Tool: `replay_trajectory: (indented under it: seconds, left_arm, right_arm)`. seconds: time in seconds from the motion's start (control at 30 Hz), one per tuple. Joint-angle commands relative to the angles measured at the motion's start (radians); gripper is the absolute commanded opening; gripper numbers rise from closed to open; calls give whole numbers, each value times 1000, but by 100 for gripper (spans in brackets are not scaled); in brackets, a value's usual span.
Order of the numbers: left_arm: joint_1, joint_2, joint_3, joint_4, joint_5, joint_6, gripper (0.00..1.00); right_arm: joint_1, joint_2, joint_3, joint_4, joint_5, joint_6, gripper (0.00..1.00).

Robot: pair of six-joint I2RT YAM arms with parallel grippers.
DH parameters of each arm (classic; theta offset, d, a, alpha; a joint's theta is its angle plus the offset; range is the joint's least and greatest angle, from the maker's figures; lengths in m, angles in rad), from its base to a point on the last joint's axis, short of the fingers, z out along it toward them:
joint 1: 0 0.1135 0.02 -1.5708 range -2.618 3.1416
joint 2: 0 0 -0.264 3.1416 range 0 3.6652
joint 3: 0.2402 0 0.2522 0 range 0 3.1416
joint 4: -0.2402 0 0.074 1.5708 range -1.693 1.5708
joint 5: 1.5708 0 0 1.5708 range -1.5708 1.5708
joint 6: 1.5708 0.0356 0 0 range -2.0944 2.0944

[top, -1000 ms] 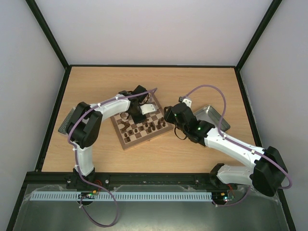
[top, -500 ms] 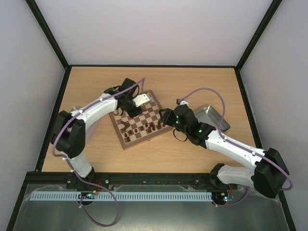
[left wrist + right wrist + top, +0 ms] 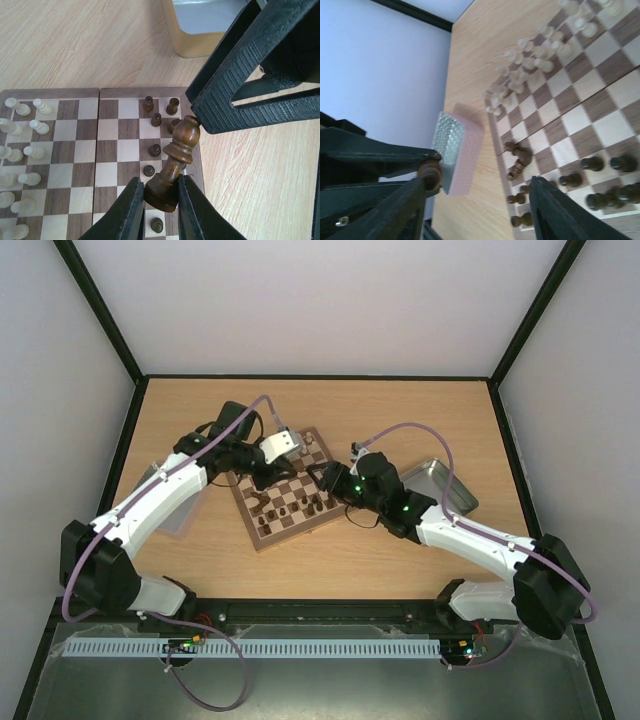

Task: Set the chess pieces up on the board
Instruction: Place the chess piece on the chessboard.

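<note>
The board [image 3: 292, 502] lies at mid-table, cream chess pieces [image 3: 24, 131] along one side and dark ones [image 3: 156, 119] along the other. My left gripper [image 3: 161, 183] is shut on the base of a dark brown piece [image 3: 183, 140], which it holds tilted above the board's dark side. In the top view that gripper [image 3: 267, 477] hangs over the board's left part. My right gripper [image 3: 477, 185] is open wide with the held piece's head between its fingers, hovering by the board's right edge [image 3: 328, 478]. Its black fingers [image 3: 250, 75] stand right beside the held piece's head. Some dark pieces [image 3: 518, 161] lie toppled.
A silver metal tray [image 3: 443, 483] sits right of the board and shows beyond it from the left wrist [image 3: 200, 25]. Another tray [image 3: 454, 152] lies left of the board, mostly under my left arm in the top view. Black frame posts border the table.
My left arm has swung leftward, carrying the dark piece toward the board's left part. My right gripper has slid left toward the board's edge and opened wider.
</note>
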Motion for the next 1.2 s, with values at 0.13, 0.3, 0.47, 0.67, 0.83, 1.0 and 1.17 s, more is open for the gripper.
replay_trajectory:
  seconds: [0.13,0.3,0.47,0.67,0.83,1.0,1.17]
  left_arm:
    - [3,-29,-22,2,103,19,14]
    - [3,-31,-22,17,116,16,13]
    - [3,-37,-21,23,115,10,14]
    - [5,-30,-20,26,100,1,14]
    - [4,-36,-13,31,68,-32,33]
    - [10,-109,-37,71,-137,-153,68]
    - [21,-267,-132,194,-501,-380,86]
  right_arm:
    - [-5,13,36,150,-50,98,52]
    - [-4,17,38,147,-75,93,54]
    - [-5,35,40,161,-119,101,38]
    - [-4,29,41,153,-139,97,19]
    - [-4,28,67,86,-102,52,4]
    - [-5,29,115,-72,-5,-61,2]
    - [0,73,199,-276,82,-228,2]
